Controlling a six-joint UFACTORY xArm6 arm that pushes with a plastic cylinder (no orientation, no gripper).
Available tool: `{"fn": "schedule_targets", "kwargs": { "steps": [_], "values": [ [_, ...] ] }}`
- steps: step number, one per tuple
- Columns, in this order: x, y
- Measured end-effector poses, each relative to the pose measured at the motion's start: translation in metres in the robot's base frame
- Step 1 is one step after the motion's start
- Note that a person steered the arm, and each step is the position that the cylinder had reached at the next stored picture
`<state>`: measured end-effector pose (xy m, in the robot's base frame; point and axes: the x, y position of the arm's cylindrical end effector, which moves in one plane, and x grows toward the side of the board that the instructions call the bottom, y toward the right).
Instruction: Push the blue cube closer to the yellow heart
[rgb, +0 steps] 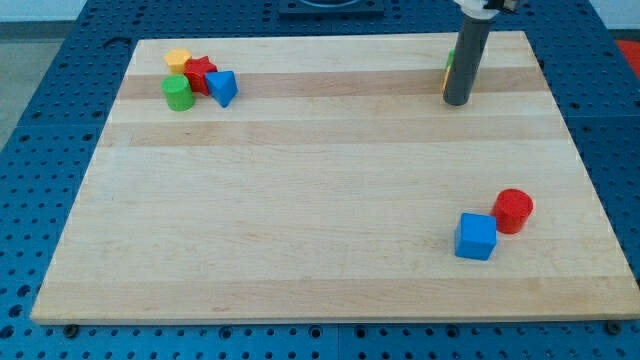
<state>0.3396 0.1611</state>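
The blue cube (475, 236) sits at the view's lower right, touching or nearly touching a red cylinder (514, 210) just up and right of it. My tip (457, 103) rests on the board near the view's top right, far above the cube. At the rod's left edge a thin sliver of a yellow block (447, 81) shows, with a sliver of a green block (450, 58) above it. Both are mostly hidden by the rod and their shapes cannot be made out. Another yellow block (178, 58) lies at the top left, its shape unclear.
At the view's top left a red star (200, 73), a green cylinder (177, 92) and a blue triangle (222, 88) cluster with the yellow block. The wooden board (300, 220) lies on a blue perforated table.
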Motion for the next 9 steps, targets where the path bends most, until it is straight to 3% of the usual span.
{"fn": "schedule_targets", "kwargs": {
  "steps": [1, 2, 3, 5, 7, 9],
  "values": [
    [0.099, -0.037],
    [0.232, -0.093],
    [0.279, -0.112],
    [0.26, -0.013],
    [0.252, -0.005],
    [0.198, -0.005]
  ]
}}
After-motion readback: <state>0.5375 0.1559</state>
